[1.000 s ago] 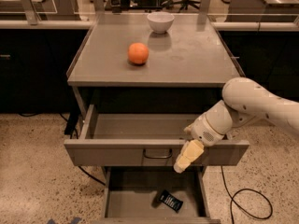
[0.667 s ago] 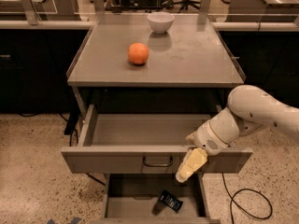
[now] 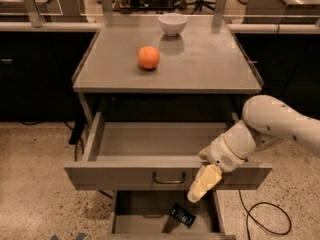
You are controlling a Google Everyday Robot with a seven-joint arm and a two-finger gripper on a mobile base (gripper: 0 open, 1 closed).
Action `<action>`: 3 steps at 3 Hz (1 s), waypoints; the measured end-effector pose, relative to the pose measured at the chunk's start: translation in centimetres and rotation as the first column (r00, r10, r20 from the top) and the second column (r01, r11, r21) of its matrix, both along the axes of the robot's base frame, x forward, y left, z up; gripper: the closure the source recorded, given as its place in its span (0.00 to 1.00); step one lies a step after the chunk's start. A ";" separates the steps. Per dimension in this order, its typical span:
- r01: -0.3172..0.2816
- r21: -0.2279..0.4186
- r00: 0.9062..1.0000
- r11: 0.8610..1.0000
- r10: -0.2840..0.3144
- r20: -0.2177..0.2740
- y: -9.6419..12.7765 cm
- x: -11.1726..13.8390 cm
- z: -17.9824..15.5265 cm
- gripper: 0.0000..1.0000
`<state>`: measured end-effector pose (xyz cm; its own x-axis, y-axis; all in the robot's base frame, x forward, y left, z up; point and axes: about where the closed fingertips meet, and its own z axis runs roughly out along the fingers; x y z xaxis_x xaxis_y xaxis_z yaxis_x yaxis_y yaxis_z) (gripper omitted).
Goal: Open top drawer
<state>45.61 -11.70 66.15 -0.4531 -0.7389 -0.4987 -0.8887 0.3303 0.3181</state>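
Note:
The top drawer (image 3: 125,171) is a wide gray metal drawer under the table top. It stands pulled out toward me, and its inside shows bare. Its small dark wire handle (image 3: 169,179) sits at the centre of the front. My gripper (image 3: 199,189), cream-coloured on a white arm, hangs over the drawer's front just right of the handle, pointing down and left. It does not hold the handle.
An orange (image 3: 148,57) and a white bowl (image 3: 172,24) sit on the gray table top (image 3: 210,64). A lower drawer (image 3: 145,224) is also pulled out, with a small dark object (image 3: 182,215) in it. A black cable (image 3: 260,219) lies on the floor at the right.
The top drawer has slid further out toward me. My gripper has moved with its front, down and a little to the right.

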 end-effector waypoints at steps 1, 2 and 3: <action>0.000 0.000 1.000 1.000 0.000 0.000 0.0 0.0 0.1 0.00; 0.007 -0.003 0.999 1.000 -0.007 -0.036 -0.3 -3.4 0.2 0.00; 0.007 -0.003 0.999 1.000 -0.007 -0.036 -0.3 -3.4 0.2 0.00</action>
